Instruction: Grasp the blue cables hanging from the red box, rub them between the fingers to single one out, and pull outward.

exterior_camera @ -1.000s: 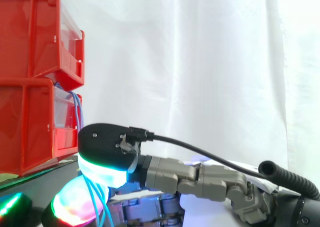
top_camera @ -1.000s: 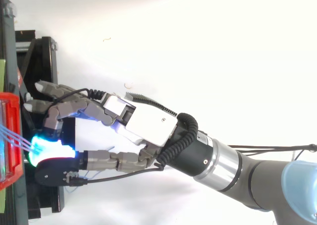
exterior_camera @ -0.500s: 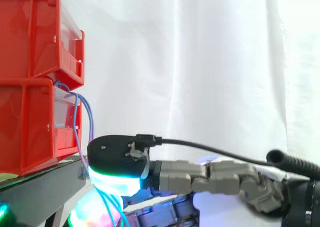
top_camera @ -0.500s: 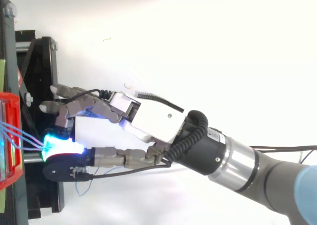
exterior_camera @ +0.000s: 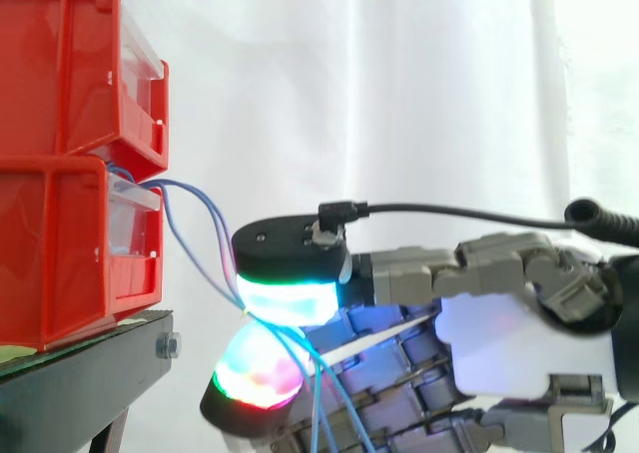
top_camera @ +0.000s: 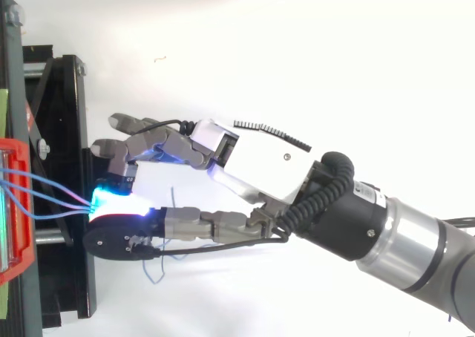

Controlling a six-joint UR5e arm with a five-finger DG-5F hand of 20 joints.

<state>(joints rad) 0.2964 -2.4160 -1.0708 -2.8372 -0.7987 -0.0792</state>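
Thin blue cables (exterior_camera: 200,235) come out of the lower red box (exterior_camera: 75,248) and run right and down into my hand (exterior_camera: 499,333). They are pinched between a glowing fingertip (exterior_camera: 290,298) and the glowing pad below it (exterior_camera: 255,373). In the top view the cables (top_camera: 52,194) stretch from the red box (top_camera: 15,211) to the pinch, and my hand (top_camera: 260,166) reaches in from the right. Loose cable ends (exterior_camera: 324,413) hang below the pinch.
A second red box (exterior_camera: 80,69) is stacked on the lower one. Both stand on a black stand (exterior_camera: 80,393) at the left, before a white curtain (exterior_camera: 399,104). In the top view the black stand (top_camera: 56,92) lies left of my hand.
My hand has moved right and up, away from the boxes, with the cables pinched. The cables now stretch out from the lower box instead of hanging straight down.
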